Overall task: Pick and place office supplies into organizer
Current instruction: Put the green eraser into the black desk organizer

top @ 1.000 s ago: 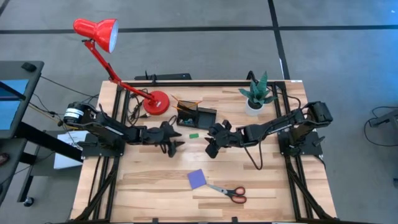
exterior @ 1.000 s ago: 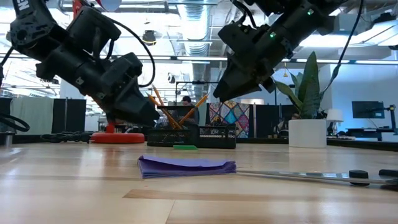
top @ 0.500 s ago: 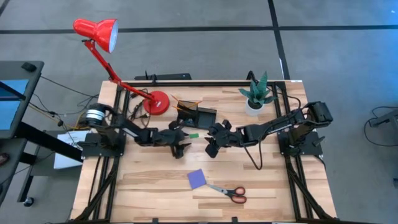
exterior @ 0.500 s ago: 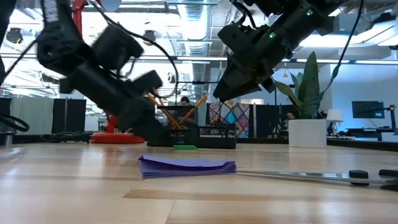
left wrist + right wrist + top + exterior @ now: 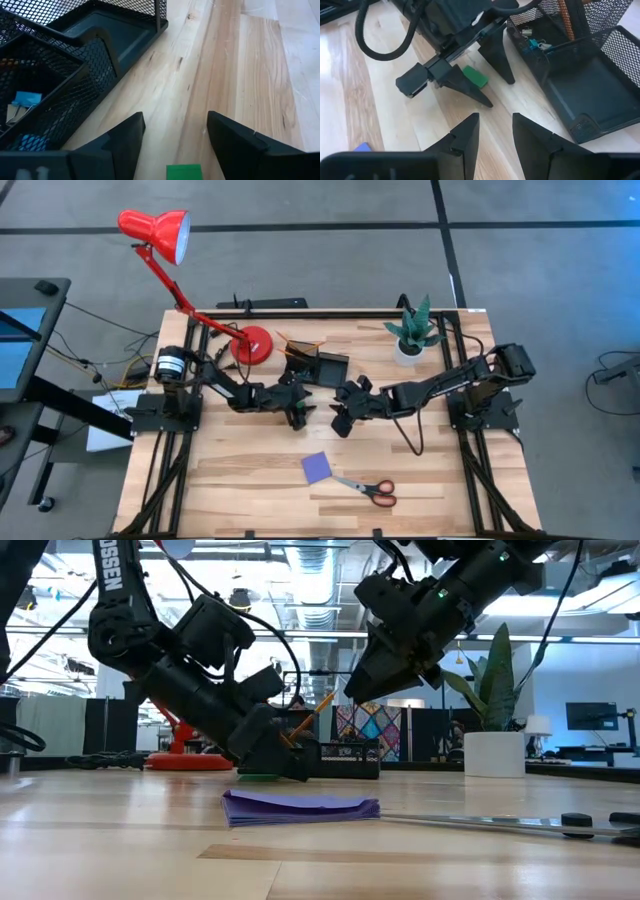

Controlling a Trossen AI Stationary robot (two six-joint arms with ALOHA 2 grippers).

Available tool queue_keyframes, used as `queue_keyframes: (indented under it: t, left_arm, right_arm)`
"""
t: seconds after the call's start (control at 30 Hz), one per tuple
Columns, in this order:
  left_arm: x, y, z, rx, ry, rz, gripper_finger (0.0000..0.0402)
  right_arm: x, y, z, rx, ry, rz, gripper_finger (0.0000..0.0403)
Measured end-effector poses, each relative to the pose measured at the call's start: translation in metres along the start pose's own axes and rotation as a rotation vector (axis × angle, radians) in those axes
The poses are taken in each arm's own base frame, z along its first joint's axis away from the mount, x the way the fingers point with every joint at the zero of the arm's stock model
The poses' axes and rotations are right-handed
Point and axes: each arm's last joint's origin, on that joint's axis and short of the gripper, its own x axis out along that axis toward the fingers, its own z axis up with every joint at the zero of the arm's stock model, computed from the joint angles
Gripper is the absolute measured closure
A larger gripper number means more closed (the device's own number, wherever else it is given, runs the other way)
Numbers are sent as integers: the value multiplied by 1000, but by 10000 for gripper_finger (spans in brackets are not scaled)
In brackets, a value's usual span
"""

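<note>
Black mesh organizer (image 5: 318,366) already holds orange pencils (image 5: 297,343) and small clips; most supplies are still out. Well clear of it on the tabletop (image 5: 240,480) lie the scissors (image 5: 368,489) and purple notepad (image 5: 317,468). Just beside it, the left pincer (image 5: 297,408) stands spread astride the green eraser (image 5: 474,77); the right pincer (image 5: 342,413) waits nearby, spread and empty.

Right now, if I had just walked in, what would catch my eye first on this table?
Probably the red desk lamp leaning over the table's far left corner, with the potted plant at the far right. Mid-table, two dark arms meet near the black mesh organizer: the left gripper has its fingers open on either side of a small green eraser, while the right gripper hovers nearby. Nearer the front lie a purple notepad and red-handled scissors.
</note>
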Motion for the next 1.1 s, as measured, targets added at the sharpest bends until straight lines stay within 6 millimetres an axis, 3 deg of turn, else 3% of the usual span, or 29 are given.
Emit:
queue_keyframes:
  t: [0.7, 1.1]
  left_arm:
    - [-3, -2, -8, -29, 102, -41, 184]
    - [-22, -2, 1, -78, 196, -60, 184]
  right_arm:
    - [0, -1, -2, -10, 20, -10, 290]
    - [0, -1, -2, -9, 19, -10, 290]
